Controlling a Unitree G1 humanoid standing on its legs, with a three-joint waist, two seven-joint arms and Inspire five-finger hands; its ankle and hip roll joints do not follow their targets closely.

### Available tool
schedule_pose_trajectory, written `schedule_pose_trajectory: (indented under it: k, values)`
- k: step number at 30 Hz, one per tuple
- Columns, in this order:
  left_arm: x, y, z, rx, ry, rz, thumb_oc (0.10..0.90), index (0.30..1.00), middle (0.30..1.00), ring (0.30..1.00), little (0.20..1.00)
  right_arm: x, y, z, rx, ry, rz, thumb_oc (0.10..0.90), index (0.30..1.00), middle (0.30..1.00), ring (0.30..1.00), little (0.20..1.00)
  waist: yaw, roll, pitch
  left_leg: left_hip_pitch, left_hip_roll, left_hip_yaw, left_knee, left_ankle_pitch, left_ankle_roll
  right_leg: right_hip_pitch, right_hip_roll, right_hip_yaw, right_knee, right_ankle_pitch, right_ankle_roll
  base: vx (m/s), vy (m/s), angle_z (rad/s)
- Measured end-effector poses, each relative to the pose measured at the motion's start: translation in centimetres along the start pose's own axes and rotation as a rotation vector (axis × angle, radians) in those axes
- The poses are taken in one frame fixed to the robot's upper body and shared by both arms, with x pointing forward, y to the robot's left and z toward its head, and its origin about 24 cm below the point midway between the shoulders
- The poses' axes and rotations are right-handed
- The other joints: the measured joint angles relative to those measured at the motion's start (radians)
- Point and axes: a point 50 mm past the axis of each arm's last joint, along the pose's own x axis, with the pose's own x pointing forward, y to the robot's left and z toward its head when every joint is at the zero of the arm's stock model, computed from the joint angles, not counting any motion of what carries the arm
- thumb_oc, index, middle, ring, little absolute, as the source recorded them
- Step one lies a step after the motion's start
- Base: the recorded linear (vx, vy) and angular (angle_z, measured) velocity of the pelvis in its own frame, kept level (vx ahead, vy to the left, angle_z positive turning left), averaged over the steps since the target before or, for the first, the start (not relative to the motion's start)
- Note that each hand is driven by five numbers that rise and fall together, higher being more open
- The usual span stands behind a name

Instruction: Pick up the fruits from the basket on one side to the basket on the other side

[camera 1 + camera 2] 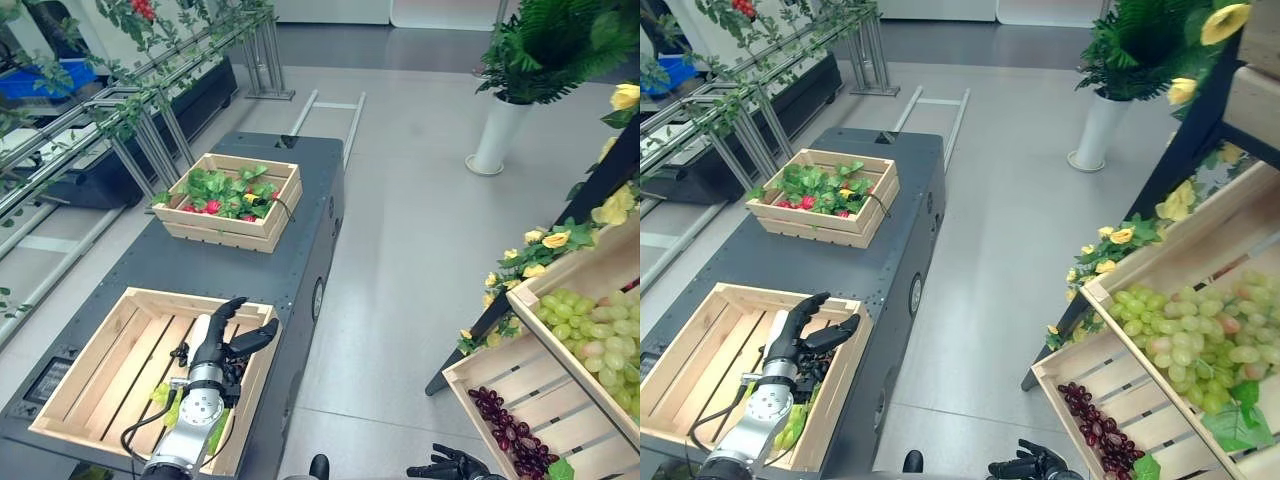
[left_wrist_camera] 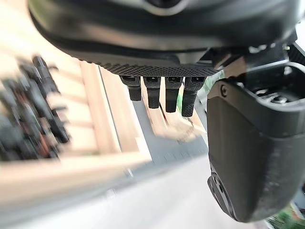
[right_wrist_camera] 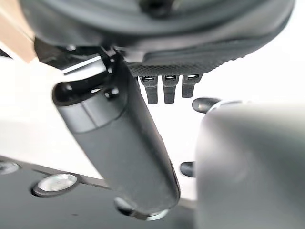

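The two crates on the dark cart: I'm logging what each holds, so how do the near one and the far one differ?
The far crate is packed with green leaves and red fruits; the near crate shows mostly bare slats, with a bit of green beside the open left hand above it. The near crate looks larger and lies close to the cart's front end, the far crate toward its back end. Both are pale slatted wood.
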Motion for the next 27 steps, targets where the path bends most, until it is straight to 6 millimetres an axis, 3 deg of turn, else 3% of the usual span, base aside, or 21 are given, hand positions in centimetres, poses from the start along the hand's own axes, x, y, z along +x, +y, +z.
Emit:
schedule_pose_trajectory:
  k: [5,8,12,15,19,23,27]
  values:
    - [0.3,2.4,-0.4,0.152,-0.021,0.104,0.800,0.900,0.900,0.900,0.900,-0.2,-0.6,1.5,-0.066,-0.089,-0.006,0.800,0.900,0.900,0.900,0.900,0.007,0.023,0.038,-0.064,0.009,-0.010,0.001,0.022,-0.009,-0.056,0.011,-0.016,0.002,0.003,0.001,-0.18,0.039,0.12]
    - [1.0,4.0,0.1,0.235,-0.044,0.173,0.800,0.900,0.900,0.900,0.900,-0.2,-1.1,4.2,-0.091,-0.186,-0.015,0.800,0.900,0.900,0.900,0.900,0.016,0.040,0.104,-0.131,0.015,-0.013,0.035,0.029,-0.014,-0.117,0.018,-0.019,0.027,0.008,-0.005,-0.14,0.027,0.02]
    - [1.9,4.9,0.0,0.267,-0.005,0.241,0.800,0.900,0.900,0.900,0.900,-0.1,-1.1,5.8,-0.105,-0.235,-0.016,0.800,0.900,0.900,0.900,0.900,0.026,0.041,0.177,-0.155,0.023,-0.010,0.059,0.031,-0.019,-0.140,0.023,-0.029,0.059,-0.002,-0.022,-0.04,0.017,0.08]
    - [2.1,5.6,-0.1,0.280,0.005,0.295,0.800,0.900,0.900,0.900,0.900,-0.2,-1.0,6.7,-0.111,-0.279,-0.013,0.800,0.900,0.900,0.900,0.900,0.028,0.030,0.222,-0.188,0.026,-0.007,0.094,0.028,-0.024,-0.184,0.022,-0.046,0.137,-0.040,-0.029,-0.02,0.013,0.15]
    - [3.3,6.5,1.2,0.208,-0.007,0.420,0.800,0.900,0.900,0.900,0.900,-0.2,-0.3,8.7,-0.142,-0.351,0.007,0.800,0.900,0.900,0.900,0.900,0.044,-0.011,0.289,-0.260,0.017,-0.004,0.172,0.010,-0.046,-0.326,-0.008,-0.042,0.373,-0.148,-0.047,-0.01,0.005,0.11]
    - [4.2,6.9,3.0,0.120,-0.058,0.509,0.800,0.900,0.900,0.900,0.900,-0.4,0.5,10.7,-0.157,-0.422,0.032,0.800,0.900,0.900,0.900,0.900,0.053,-0.045,0.342,-0.313,0.012,-0.005,0.246,-0.010,-0.047,-0.403,-0.022,-0.037,0.508,-0.200,-0.066,0.00,0.002,0.01]
    - [4.6,6.0,4.0,-0.040,-0.067,0.561,0.800,0.900,0.900,0.900,0.900,-0.6,0.9,11.7,-0.130,-0.465,0.048,0.800,0.900,0.900,0.900,0.900,0.044,-0.047,0.368,-0.378,0.021,-0.005,0.337,-0.030,-0.057,-0.458,-0.013,-0.031,0.582,-0.222,-0.087,0.04,0.008,0.00]
